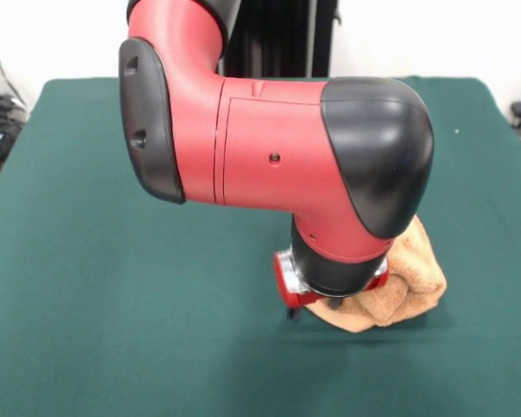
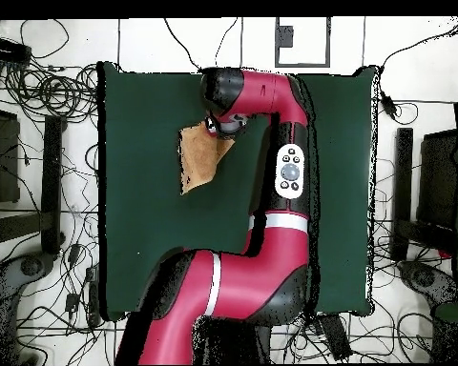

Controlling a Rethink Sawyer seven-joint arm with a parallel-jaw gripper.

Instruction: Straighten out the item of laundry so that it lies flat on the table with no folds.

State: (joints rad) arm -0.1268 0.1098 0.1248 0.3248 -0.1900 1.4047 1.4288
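Partly under tool — bunched towel.

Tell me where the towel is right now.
In the front view the towel lies bunched on the green table, lower right, directly under the arm's tool.

A small tan terry towel lies bunched and folded — not flat — on the dark green tabletop, toward its near right in the front view.

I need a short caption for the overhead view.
Robot arm reaches over a tan towel bunched on the green table.
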